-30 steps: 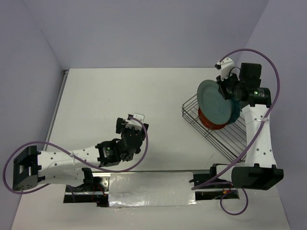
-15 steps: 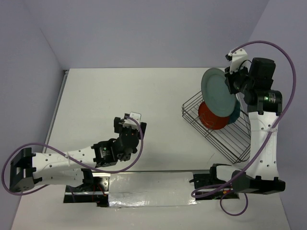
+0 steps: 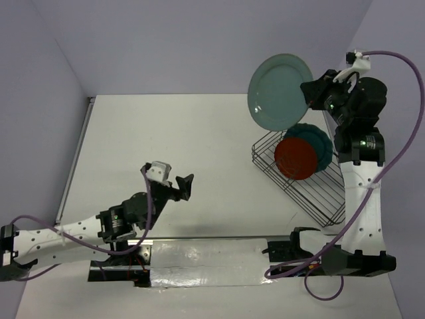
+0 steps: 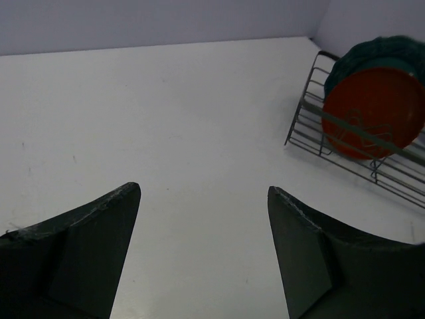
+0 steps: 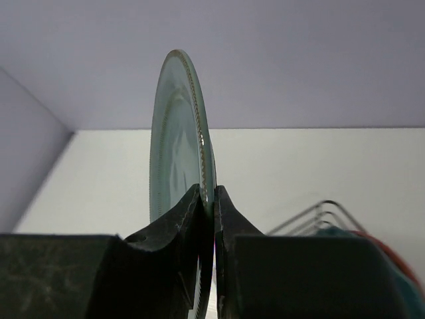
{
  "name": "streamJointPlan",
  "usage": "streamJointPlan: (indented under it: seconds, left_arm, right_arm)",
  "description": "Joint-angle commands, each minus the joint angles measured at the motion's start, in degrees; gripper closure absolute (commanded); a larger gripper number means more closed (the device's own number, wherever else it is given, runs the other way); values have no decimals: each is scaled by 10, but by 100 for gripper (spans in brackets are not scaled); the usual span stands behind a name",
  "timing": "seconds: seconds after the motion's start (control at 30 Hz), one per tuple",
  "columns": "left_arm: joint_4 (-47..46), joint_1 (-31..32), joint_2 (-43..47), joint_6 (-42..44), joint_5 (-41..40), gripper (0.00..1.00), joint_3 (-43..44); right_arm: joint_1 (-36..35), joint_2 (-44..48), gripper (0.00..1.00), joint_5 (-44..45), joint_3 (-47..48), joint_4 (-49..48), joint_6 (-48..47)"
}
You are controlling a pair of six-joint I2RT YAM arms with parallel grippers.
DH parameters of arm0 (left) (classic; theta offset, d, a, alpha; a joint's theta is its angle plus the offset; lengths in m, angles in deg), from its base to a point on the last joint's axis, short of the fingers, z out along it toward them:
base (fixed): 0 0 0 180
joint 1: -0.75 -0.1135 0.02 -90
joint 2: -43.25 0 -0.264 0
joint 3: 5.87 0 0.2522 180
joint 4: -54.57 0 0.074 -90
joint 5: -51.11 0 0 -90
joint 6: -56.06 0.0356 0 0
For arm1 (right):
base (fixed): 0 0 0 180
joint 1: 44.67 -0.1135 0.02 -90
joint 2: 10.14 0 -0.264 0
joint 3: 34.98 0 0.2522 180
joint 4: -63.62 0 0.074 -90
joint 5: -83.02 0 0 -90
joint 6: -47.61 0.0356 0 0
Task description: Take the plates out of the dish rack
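On the left, the left arm reaches out low over the white worktop (image 3: 166,126), and the left gripper (image 3: 184,183) at its end holds nothing. Its two dark fingers (image 4: 99,232) are spread wide, with only bare white surface showing between them in the wrist view. It points towards the back of the worktop and is well apart from everything there.

Further right, the smooth pale grey-green round plate (image 3: 279,91) is up in the air, out of the rack and tilted on edge with its face turned towards the top camera. From above it shows against the back wall, over the rack's far end. The right gripper (image 3: 309,92) has it by the right-hand rim. In the right wrist view the fingers (image 5: 174,222) are pinched narrow on the thin edge, one on each face, and the plate (image 5: 178,143) stands edge-on straight ahead of them.

Below it, near the right edge of the worktop, sits the dark thin-wire rectangular dish rack (image 3: 312,196), set at an angle. Two plates stand on edge in its far end: a plain red-orange round plate (image 3: 294,159) in front and, just behind it, a dark teal plate with a scalloped rim (image 3: 323,141). The near part of the rack holds no plates.
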Motion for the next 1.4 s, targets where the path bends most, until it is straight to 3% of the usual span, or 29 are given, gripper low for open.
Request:
streamJointPlan:
  seconds: [0.0,0.1,0.23,0.33,0.43,0.6,0.87,1.37]
  left_arm:
    - [-75,-1,58,8,42,10,-31]
    - [-101,-2,82,14,27,10,-51]
    - [-82,-1,44,8,-19,13,-27]
    - [-57,-1,16,0,-72,14,-14]
    - [-66,-1,18,9,-90,14,-19]
    - [-78,-1,56,9,-102,14,-43]
    - [-73,-2,64,12,-89,12,-43]
    - [-74,-1,30,12,-105,12,-35]
  right_arm:
    - [-34,11,100,-57,-61,-242,214]
    - [-120,-10,100,-37,-72,-280,209]
    - [-211,-36,100,51,-117,-322,219]
    - [-254,-72,100,72,-151,-392,273]
    - [-297,-137,100,108,-148,-411,244]
    - [-300,-252,100,79,-148,-506,261]
    - [-296,-368,100,96,-112,-527,293]
    - [-264,-462,100,87,-132,-571,342]
